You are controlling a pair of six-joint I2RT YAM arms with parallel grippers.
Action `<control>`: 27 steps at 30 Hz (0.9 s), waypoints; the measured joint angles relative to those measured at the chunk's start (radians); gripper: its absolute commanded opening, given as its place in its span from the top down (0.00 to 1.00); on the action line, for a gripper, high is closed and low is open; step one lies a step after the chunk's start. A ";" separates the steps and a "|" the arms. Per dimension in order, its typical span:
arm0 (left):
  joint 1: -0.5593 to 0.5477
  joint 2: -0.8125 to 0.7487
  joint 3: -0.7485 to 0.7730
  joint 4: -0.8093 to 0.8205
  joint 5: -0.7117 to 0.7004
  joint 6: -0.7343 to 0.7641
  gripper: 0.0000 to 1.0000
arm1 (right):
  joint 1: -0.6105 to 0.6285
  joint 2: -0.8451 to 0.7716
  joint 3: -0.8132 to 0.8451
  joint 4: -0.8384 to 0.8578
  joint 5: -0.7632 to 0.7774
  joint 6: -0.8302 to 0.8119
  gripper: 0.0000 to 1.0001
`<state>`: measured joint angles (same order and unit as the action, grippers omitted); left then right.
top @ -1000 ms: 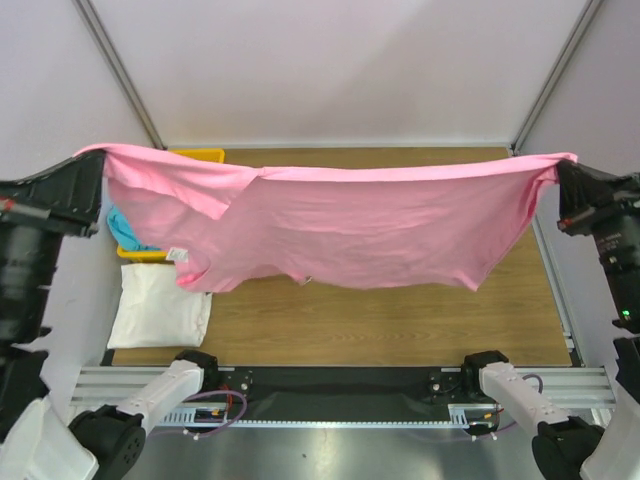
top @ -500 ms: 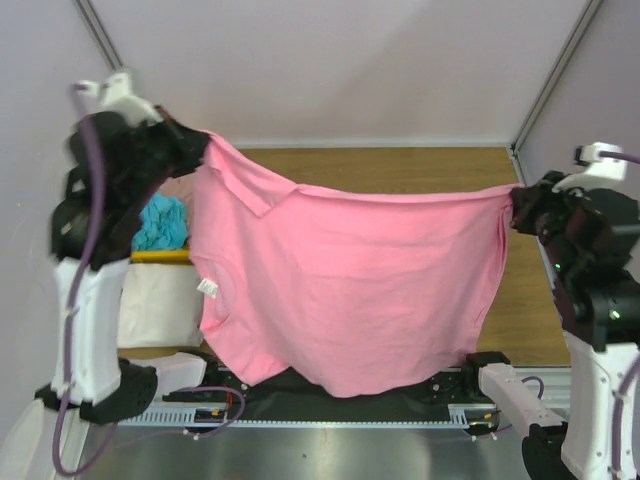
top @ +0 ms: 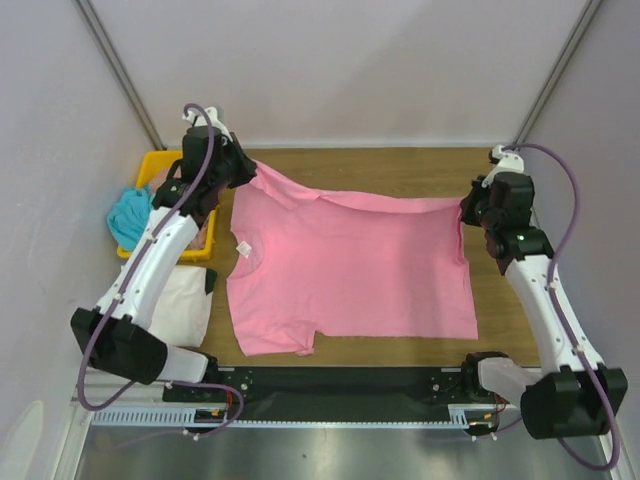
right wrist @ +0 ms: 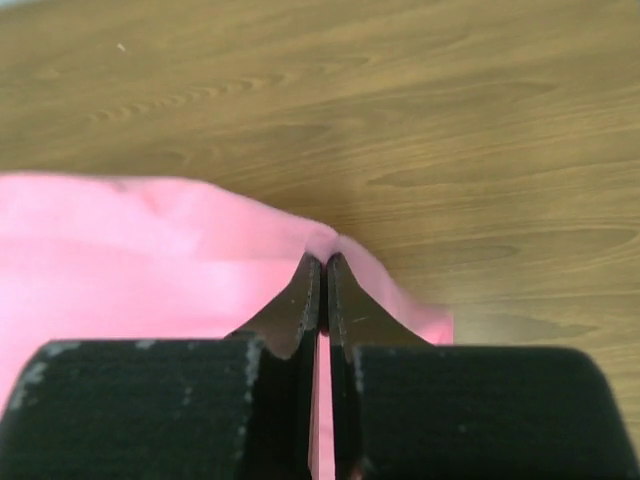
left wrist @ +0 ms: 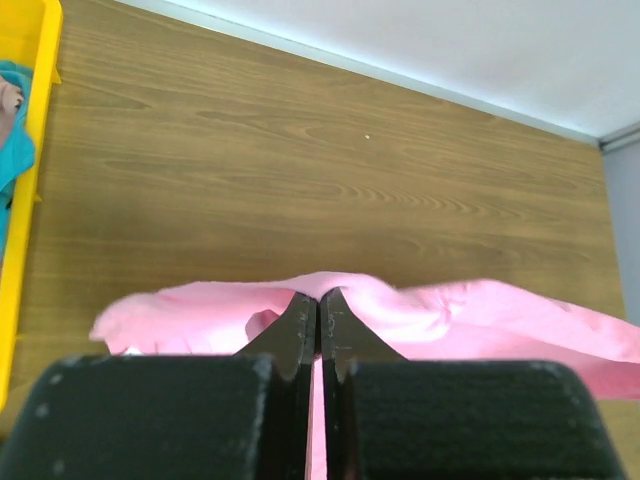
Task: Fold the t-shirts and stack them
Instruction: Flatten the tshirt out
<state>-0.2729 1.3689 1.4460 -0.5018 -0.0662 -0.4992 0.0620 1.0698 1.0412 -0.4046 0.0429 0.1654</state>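
The bright pink t-shirt (top: 350, 270) lies spread across the wooden table, its far edge lifted. My left gripper (top: 243, 168) is shut on its far left corner, seen pinched in the left wrist view (left wrist: 318, 297). My right gripper (top: 468, 207) is shut on its far right corner, seen pinched in the right wrist view (right wrist: 324, 262). A folded cream-white t-shirt (top: 178, 305) lies at the left front. The turquoise t-shirt (top: 128, 215) hangs from the yellow tray. The brown-pink shirt only peeks out (left wrist: 8, 92).
The yellow tray (top: 168, 160) stands at the far left of the table, beside my left arm. The table's near edge with the arm rail (top: 340, 385) runs just below the shirt's hem. Grey walls close in the back and sides.
Both arms have swung the pink shirt forward and down from hanging in the air. It now lies flat on the table, with only its far edge held up.
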 measured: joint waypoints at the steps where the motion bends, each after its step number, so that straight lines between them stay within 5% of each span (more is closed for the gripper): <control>1: 0.000 0.014 -0.013 0.026 -0.003 0.000 1.00 | -0.001 0.023 -0.014 0.027 -0.002 0.000 1.00; 11: 0.000 0.251 -0.027 0.214 -0.030 0.020 1.00 | -0.016 0.315 -0.010 0.338 -0.026 0.006 1.00; 27: 0.003 0.547 0.215 0.291 -0.037 0.074 1.00 | -0.051 0.631 0.180 0.482 -0.069 0.002 1.00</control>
<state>-0.2695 1.9156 1.6611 -0.2111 -0.1032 -0.4255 0.0109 1.7004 1.2217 0.0776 -0.0261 0.1677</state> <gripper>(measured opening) 0.013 0.022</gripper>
